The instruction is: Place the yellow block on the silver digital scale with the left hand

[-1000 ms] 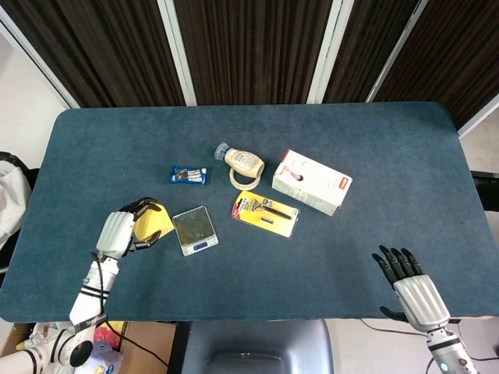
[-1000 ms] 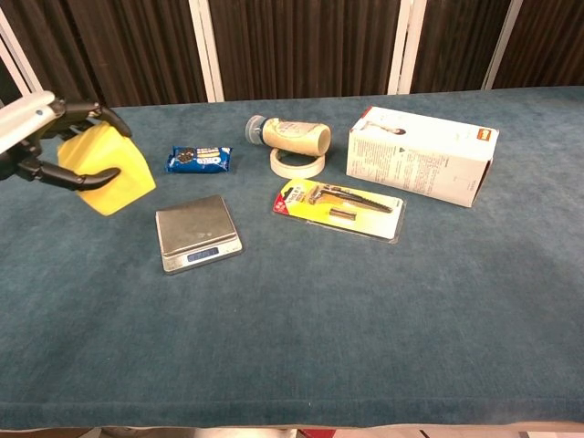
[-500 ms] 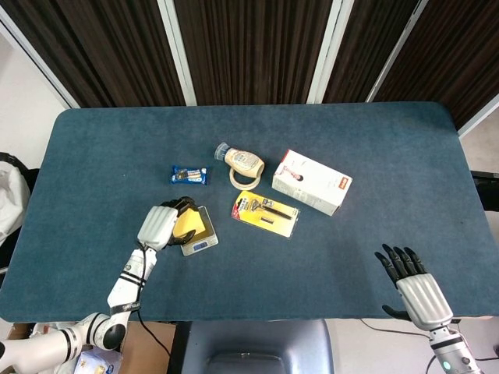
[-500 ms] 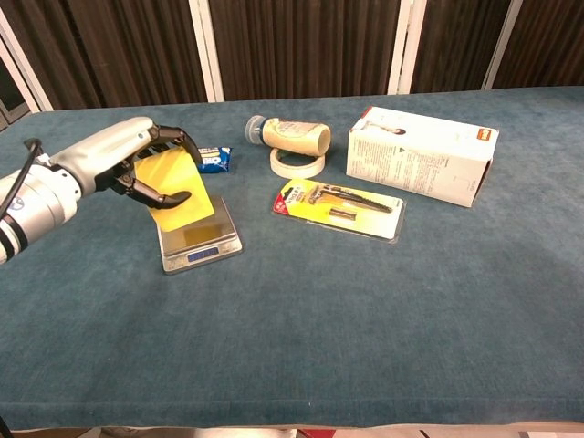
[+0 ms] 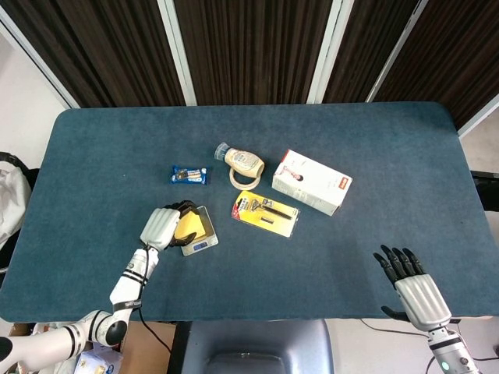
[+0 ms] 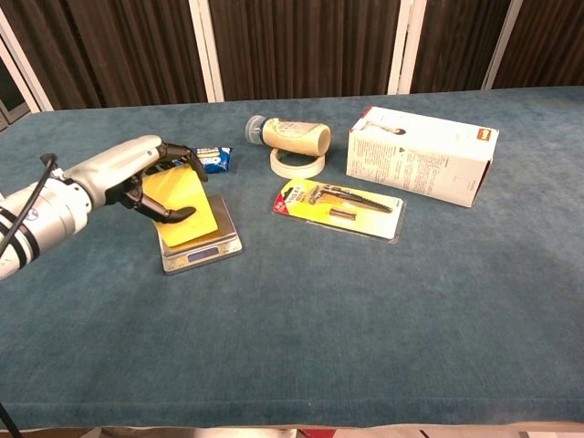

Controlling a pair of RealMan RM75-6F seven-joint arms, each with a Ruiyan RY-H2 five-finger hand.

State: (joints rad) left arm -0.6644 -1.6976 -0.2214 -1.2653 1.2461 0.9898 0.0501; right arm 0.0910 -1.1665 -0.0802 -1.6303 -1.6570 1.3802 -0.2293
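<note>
My left hand (image 6: 137, 175) (image 5: 164, 226) grips the yellow block (image 6: 185, 206) (image 5: 187, 227), its dark fingers wrapped around the block's edges. The block sits low over the silver digital scale (image 6: 212, 250) (image 5: 202, 237), tilted and covering most of the platform; whether it rests on the scale I cannot tell. The scale's front display strip shows below the block. My right hand (image 5: 409, 284) lies at the table's near right edge, fingers spread, holding nothing; the chest view does not show it.
A blue snack packet (image 6: 217, 159) lies just behind my left hand. A bottle (image 6: 287, 135) on its side, a tape ring (image 6: 296, 163), a yellow blister pack (image 6: 339, 207) and a white box (image 6: 420, 155) occupy the middle and right of the blue table (image 6: 365, 319).
My left hand carried the yellow block rightwards from beside the scale to over it, then lowered it closer to the platform. The right hand stayed put.
</note>
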